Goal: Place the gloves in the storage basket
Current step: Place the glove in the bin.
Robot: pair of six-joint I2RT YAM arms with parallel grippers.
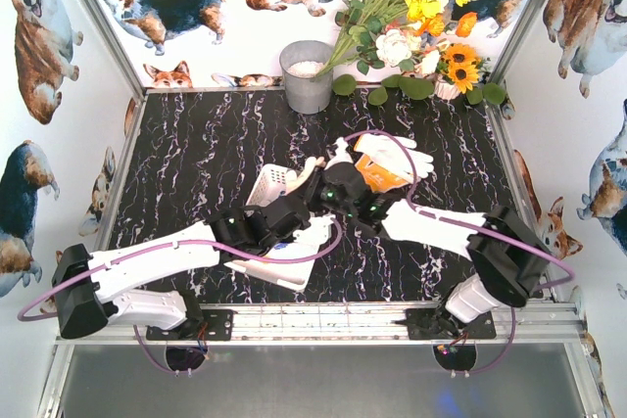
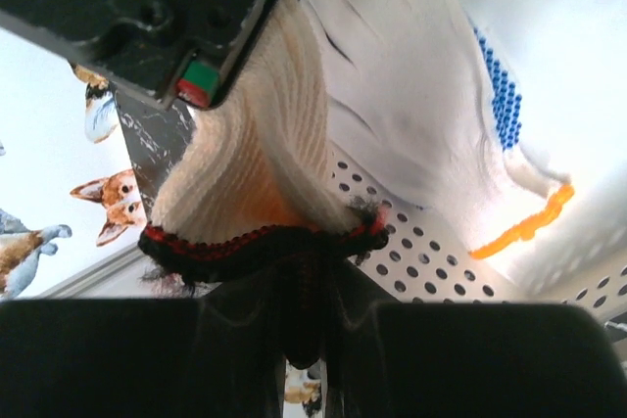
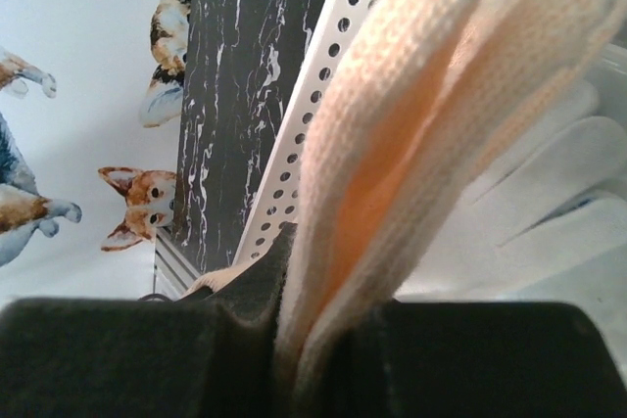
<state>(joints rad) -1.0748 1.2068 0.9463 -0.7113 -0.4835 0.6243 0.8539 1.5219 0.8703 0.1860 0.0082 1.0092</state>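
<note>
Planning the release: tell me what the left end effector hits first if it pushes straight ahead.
The left end effector, shut on the red-cuffed glove, would probably first meet the perforated storage basket past the cuff. Depth is unclear; the blue-dotted glove lies near.

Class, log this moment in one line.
left gripper: shut on red-cuffed glove | right gripper: shut on cream glove | storage basket: close by

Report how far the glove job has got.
Done: a white glove with blue dots lies in the storage basket. In hand: the left gripper is shut on a red-cuffed glove beside the basket wall; the right gripper is shut on a cream glove. Remaining: loose gloves lying on the table, right of the basket.
</note>
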